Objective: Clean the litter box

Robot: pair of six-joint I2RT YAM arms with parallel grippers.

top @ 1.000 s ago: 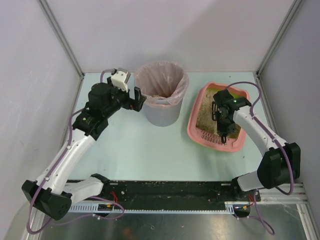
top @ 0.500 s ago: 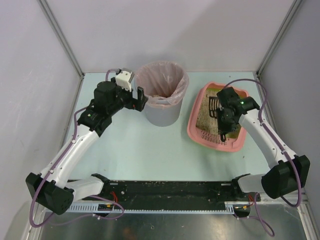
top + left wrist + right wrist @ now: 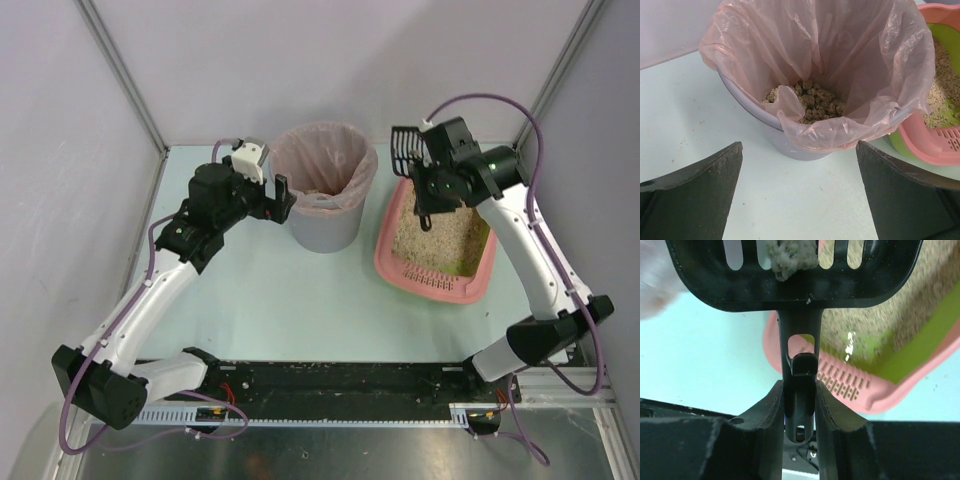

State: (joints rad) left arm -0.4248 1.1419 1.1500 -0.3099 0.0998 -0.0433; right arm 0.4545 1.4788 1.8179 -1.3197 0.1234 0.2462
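The pink litter box (image 3: 385, 262) with green inner rim and beige granules lies at the right; it also shows in the right wrist view (image 3: 890, 392) and the left wrist view (image 3: 935, 147). My right gripper (image 3: 432, 185) is shut on the handle of the black slotted scoop (image 3: 405, 150), raised above the box's far left corner. In the right wrist view the scoop (image 3: 795, 285) carries a clump (image 3: 790, 260). My left gripper (image 3: 277, 196) is open, just left of the grey bin (image 3: 322, 232), and holds nothing.
The grey bin's pinkish bag (image 3: 850, 55) holds clumps of litter (image 3: 815, 100) at the bottom. The bin stands between the two grippers. Metal frame posts rise at the back corners.
My right gripper has lifted the scoop out of the litter box and swung it up and left toward the bin. The left arm has barely moved.
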